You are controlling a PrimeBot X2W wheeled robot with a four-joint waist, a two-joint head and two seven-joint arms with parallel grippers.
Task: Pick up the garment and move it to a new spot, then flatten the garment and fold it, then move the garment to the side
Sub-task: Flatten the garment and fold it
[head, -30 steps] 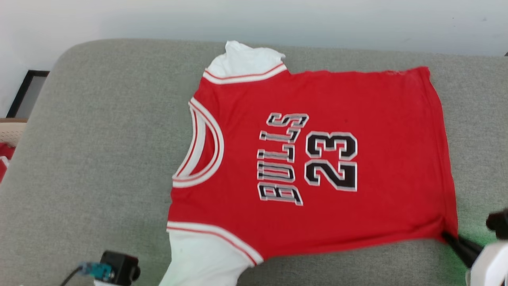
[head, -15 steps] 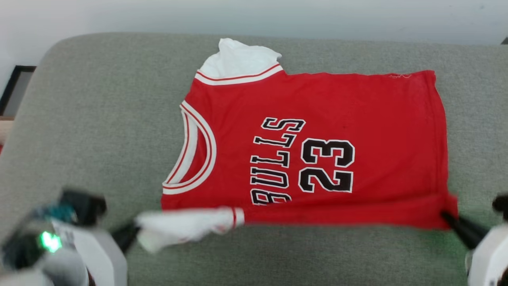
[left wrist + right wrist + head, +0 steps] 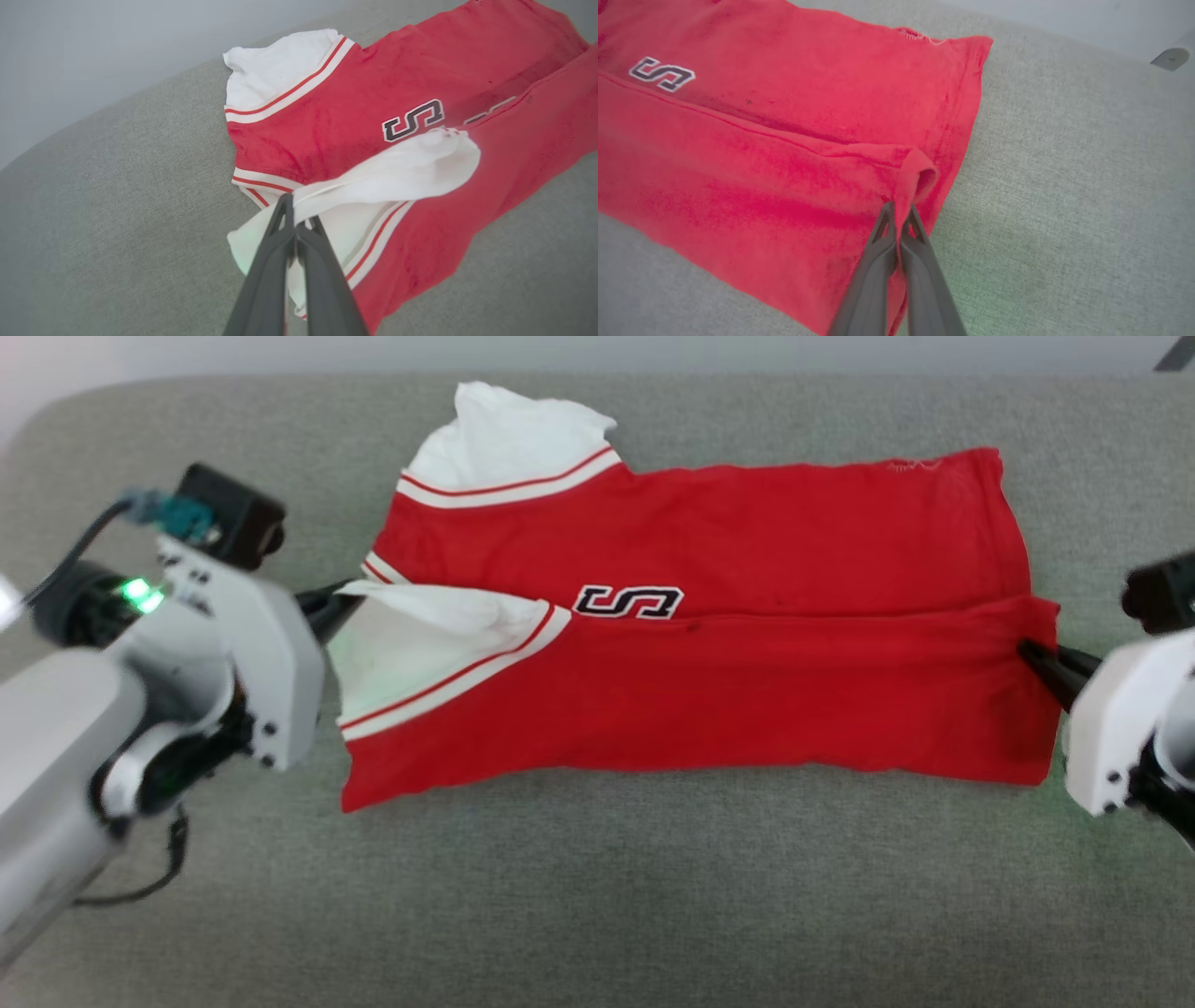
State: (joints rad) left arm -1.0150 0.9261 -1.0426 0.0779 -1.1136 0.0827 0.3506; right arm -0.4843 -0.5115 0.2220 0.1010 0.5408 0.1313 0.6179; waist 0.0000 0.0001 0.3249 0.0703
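The garment (image 3: 728,616) is a red jersey with white sleeves and striped trim, lying on the grey cushion (image 3: 597,896). Its near half is folded up over the far half, leaving one letter of the print (image 3: 627,602) showing. My left gripper (image 3: 341,602) is shut on the white sleeve (image 3: 373,179) at the garment's left end, its fingers (image 3: 299,261) pinched on the cloth. My right gripper (image 3: 1032,656) is shut on the red hem corner (image 3: 917,175) at the right end. The second white sleeve (image 3: 509,439) lies flat at the far left.
The grey cushion stretches wide in front of the garment and to both sides. A pale wall (image 3: 117,46) rises behind it. A small grey object (image 3: 1169,58) shows past the cushion's far right edge.
Both grippers have carried the garment's near edge up and away from me, folding it over the print. The left arm came into view holding the sleeve. The head camera has tilted down.
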